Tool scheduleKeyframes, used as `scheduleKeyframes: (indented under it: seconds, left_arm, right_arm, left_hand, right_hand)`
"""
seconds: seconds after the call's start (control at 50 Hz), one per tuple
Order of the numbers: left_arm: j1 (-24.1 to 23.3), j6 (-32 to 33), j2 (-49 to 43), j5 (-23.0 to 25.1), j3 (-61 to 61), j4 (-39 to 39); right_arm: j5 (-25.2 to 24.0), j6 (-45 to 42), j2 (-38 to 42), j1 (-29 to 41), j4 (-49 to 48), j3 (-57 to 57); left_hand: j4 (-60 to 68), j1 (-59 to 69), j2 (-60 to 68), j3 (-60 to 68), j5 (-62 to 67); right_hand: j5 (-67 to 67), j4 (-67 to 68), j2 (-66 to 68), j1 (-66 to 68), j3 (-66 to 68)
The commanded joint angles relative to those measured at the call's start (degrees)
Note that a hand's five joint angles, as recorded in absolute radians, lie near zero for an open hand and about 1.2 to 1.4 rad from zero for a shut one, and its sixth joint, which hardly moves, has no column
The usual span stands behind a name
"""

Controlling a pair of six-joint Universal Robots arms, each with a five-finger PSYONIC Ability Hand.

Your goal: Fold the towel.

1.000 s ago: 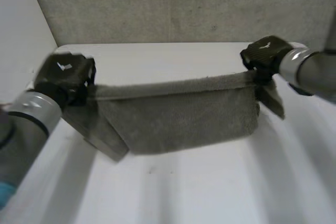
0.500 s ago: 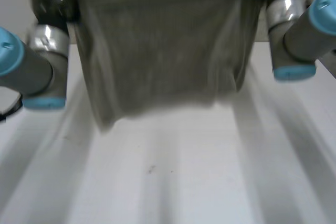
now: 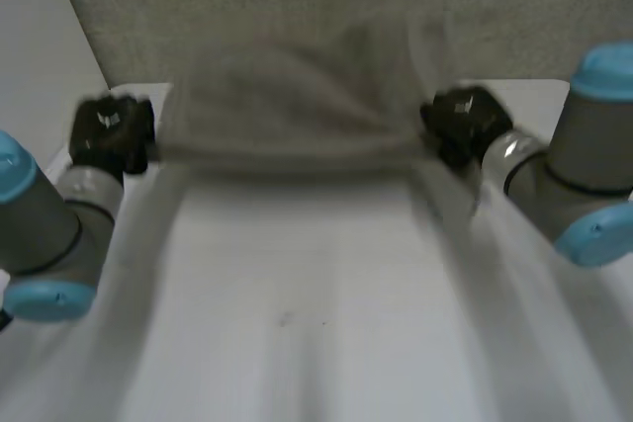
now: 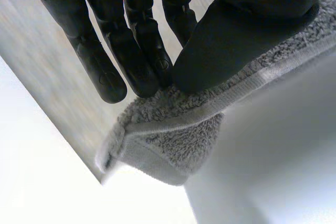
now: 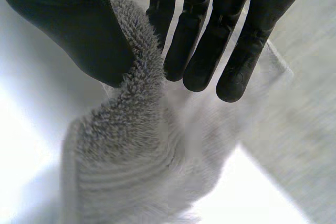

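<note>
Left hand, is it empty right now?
No, the left hand pinches the towel near a corner, between its thumb and fingers.

No text, label, brand, number or sign can be read anywhere in the views. A small white mark is seen on the back of the black left hand (image 3: 111, 130) in the head view, but it is too blurred to be made out as letters or a logo.

White table (image 3: 297, 343), grey speckled wall (image 3: 297, 7) behind — white panel (image 3: 40, 27) beside
</note>
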Motion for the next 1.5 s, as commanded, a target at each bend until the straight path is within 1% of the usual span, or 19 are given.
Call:
scheduleKeyframes:
  seconds: [0.02,0.2,0.22,0.24,0.28,0.3,0.32,0.34,0.38,0.62,0.66,0.68,0.72,0.82,0.88,0.98,1.28,1.36,1.5]
  left_arm:
    - [-0.14,2.51,-1.62,-0.18,-4.69,-5.61]
    - [-0.4,3.66,2.41,-0.79,-6.81,-9.3]
    - [-0.4,3.66,2.42,-0.79,-6.81,-9.31]
    - [-0.4,3.66,3.12,-0.71,-7.07,-9.66]
    - [-0.49,3.66,3.73,-0.71,-7.16,-10.01]
    - [-0.49,3.66,4.44,-0.79,-7.25,-10.27]
    - [-0.49,3.66,4.44,-0.79,-7.25,-10.28]
    - [-0.49,3.66,4.96,-0.79,-7.25,-10.45]
    - [-0.4,3.57,5.41,-0.88,-7.25,-10.63]
    - [1.0,3.22,7.25,-1.06,-7.51,-11.77]
    - [1.53,3.22,7.25,-0.97,-7.51,-11.86]
    - [1.97,3.13,7.25,-0.88,-7.51,-11.86]
    - [2.23,3.04,7.25,-0.97,-7.51,-11.94]
    - [2.94,2.96,7.25,-0.88,-7.51,-11.95]
    - [3.03,2.96,7.25,-0.88,-7.51,-11.95]
    - [3.03,2.87,7.25,-0.88,-7.51,-11.95]
    - [3.2,2.87,7.17,-0.88,-7.42,-11.86]
    - [3.29,2.87,7.17,-0.88,-7.34,-11.86]
    - [3.38,2.87,7.17,-0.88,-7.34,-11.86]
  right_arm:
    - [0.63,0.06,6.95,-0.02,0.11,5.8]
    - [0.72,0.84,5.38,-1.6,0.46,9.84]
    - [0.9,1.02,4.33,-1.95,0.46,10.28]
    - [0.9,1.02,4.32,-1.95,0.46,10.28]
    - [1.07,1.2,2.31,-2.83,0.46,11.42]
    - [1.07,1.2,2.3,-2.83,0.46,11.43]
    - [1.07,1.37,1.34,-3.44,0.37,12.12]
    - [0.99,2.16,0.28,-4.06,0.28,12.74]
    - [0.9,3.3,-0.68,-4.85,0.02,13.44]
    - [-1.47,4.28,-4.91,-11.71,-0.6,19.43]
    - [-4.36,2.53,-5.0,-13.37,-1.47,21.79]
    - [-4.37,2.52,-5.0,-13.38,-1.48,21.8]
    - [-8.4,0.68,-4.91,-14.95,-3.57,24.07]
    - [-12.71,0.23,-4.12,-16.1,-7.96,26.54]
    - [-13.69,0.49,-3.33,-16.1,-11.39,27.42]
    - [-13.87,0.93,-1.66,-15.58,-14.65,27.34]
    - [-13.08,2.61,1.68,-15.23,-16.07,24.87]
    - [-11.59,3.66,2.56,-14.35,-18.61,23.74]
    - [-9.38,4.45,4.05,-13.64,-19.76,21.45]
  left_hand:
    - [10.26,12.79,10.15,10.27,10.36]
    - [10.26,12.79,10.15,10.27,10.36]
    - [10.26,12.79,10.15,10.27,10.36]
    - [10.26,12.79,10.15,10.27,10.36]
    - [10.26,12.79,10.15,10.27,10.36]
    - [10.26,12.79,10.15,10.27,10.36]
    - [10.26,12.79,10.15,10.27,10.36]
    - [10.26,12.79,10.15,10.27,10.36]
    - [10.26,12.79,10.15,10.27,10.36]
    - [10.26,12.79,10.15,10.27,10.36]
    - [10.26,12.79,10.15,10.27,10.36]
    - [10.26,12.79,10.15,10.27,10.36]
    - [10.26,12.79,10.15,10.27,10.36]
    - [10.26,12.79,10.15,10.27,10.36]
    - [10.26,12.79,10.15,10.27,10.36]
    - [10.26,12.79,10.15,10.27,10.36]
    - [10.26,12.79,10.15,10.27,10.36]
    - [10.26,12.79,10.15,10.27,10.36]
    - [10.26,12.79,10.15,10.27,10.36]
  right_hand:
    - [16.67,11.37,12.55,19.01,11.73]
    - [16.67,11.37,12.55,19.01,11.73]
    - [2.91,-2.39,-1.22,5.24,-2.04]
    - [2.77,-2.53,-1.35,5.11,-2.17]
    - [-30.2,-35.5,-34.33,-27.87,-35.15]
    - [-30.36,-35.66,-34.49,-28.03,-35.31]
    - [-43.52,-48.82,-47.65,-41.19,-48.47]
    - [-51.15,-56.45,-55.27,-48.81,-56.09]
    - [-53.33,-58.63,-57.45,-50.99,-58.27]
    - [-47.19,-52.49,-51.31,-44.86,-52.13]
    - [-46.18,-51.48,-50.31,-43.85,-51.13]
    - [-46.18,-51.48,-50.3,-43.85,-51.12]
    - [-43.17,-48.47,-47.3,-40.84,-48.12]
    - [-37.29,-42.59,-41.42,-34.96,-42.24]
    - [-33.57,-38.87,-37.7,-31.24,-38.52]
    - [-30.37,-35.67,-34.5,-28.04,-35.32]
    - [-28.35,-33.65,-32.47,-26.02,-33.29]
    - [-22.49,-27.79,-26.61,-20.15,-27.43]
    - [-19.94,-25.24,-24.06,-17.6,-24.88]
